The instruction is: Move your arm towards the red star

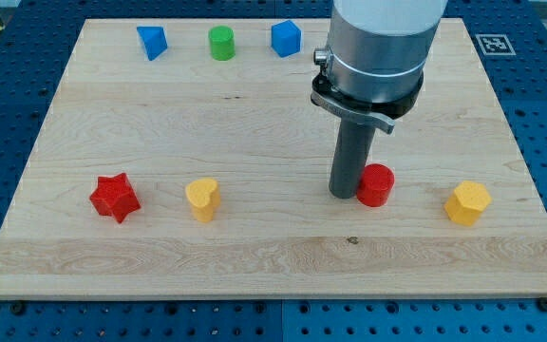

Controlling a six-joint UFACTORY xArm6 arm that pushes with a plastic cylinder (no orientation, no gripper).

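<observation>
blue perforated bench [8, 57] beneath wooden board [254, 252].

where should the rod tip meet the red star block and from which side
No grip is possible; my tip can only push. It stands beside the red cylinder block, far to the view's right of the red star block. Approach the star's right-facing side, passing above the yellow heart-shaped block.

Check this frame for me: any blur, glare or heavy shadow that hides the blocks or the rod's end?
Camera view: evenly lit and sharp; shadows are soft and short under each block; no glare on the wooden board; my tip reads clearly just left of the red cylinder, far right of the red star.
</observation>
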